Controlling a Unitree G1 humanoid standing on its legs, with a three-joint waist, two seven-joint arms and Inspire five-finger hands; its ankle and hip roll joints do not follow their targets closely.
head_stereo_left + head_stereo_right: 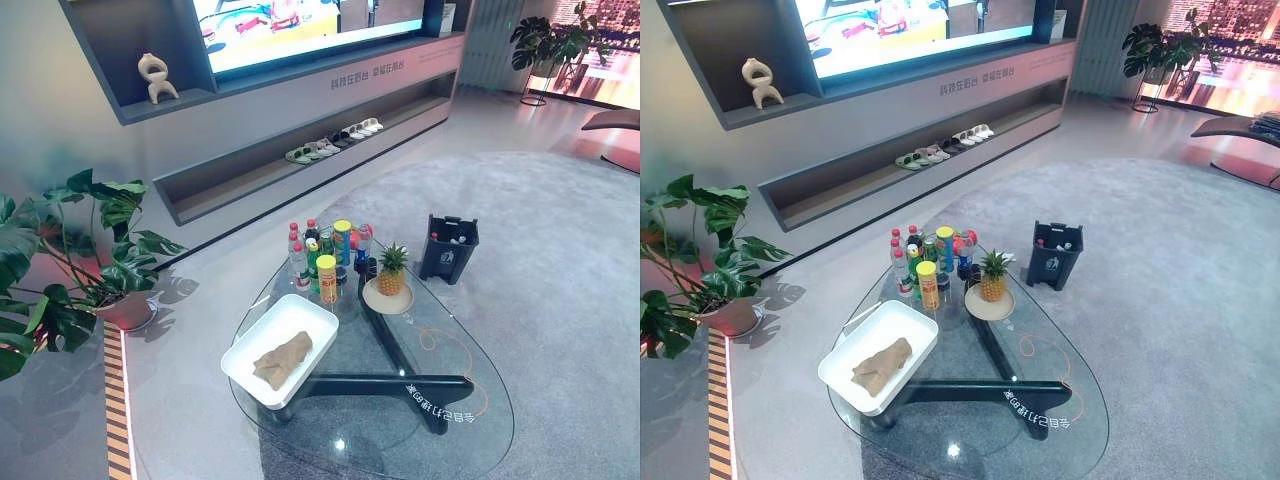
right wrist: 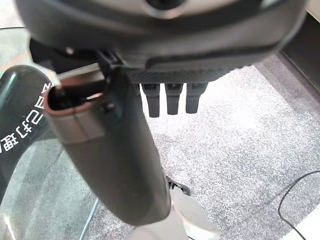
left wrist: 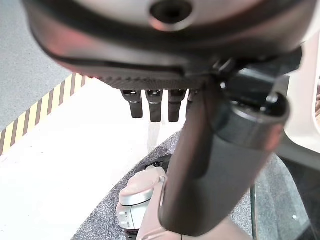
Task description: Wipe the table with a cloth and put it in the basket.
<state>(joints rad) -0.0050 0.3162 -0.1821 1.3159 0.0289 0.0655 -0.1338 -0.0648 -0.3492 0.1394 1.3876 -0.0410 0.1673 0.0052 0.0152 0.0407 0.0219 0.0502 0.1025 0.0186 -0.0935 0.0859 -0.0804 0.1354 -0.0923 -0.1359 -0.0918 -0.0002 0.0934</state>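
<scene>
The tan cloth (image 1: 282,359) lies crumpled in the white basket (image 1: 246,351) at the glass table's (image 1: 450,440) left edge, bottles (image 1: 325,255) crowd its far end, and both the left hand (image 3: 155,102) and right hand (image 2: 170,97) hang spread, holding nothing.

A cloth (image 1: 283,359) lies in a tray (image 1: 250,352) at the left of the worktop (image 1: 450,425). Behind the tray, bottles and cans (image 1: 325,255) cluster at the worktop's far end, with a pineapple (image 1: 391,270) on a plate (image 1: 388,297) just to their right. A bin (image 1: 447,247) stands on the carpet (image 1: 540,230) right of the worktop; a potted plant (image 1: 75,260) sits on the floor well to its left.
</scene>
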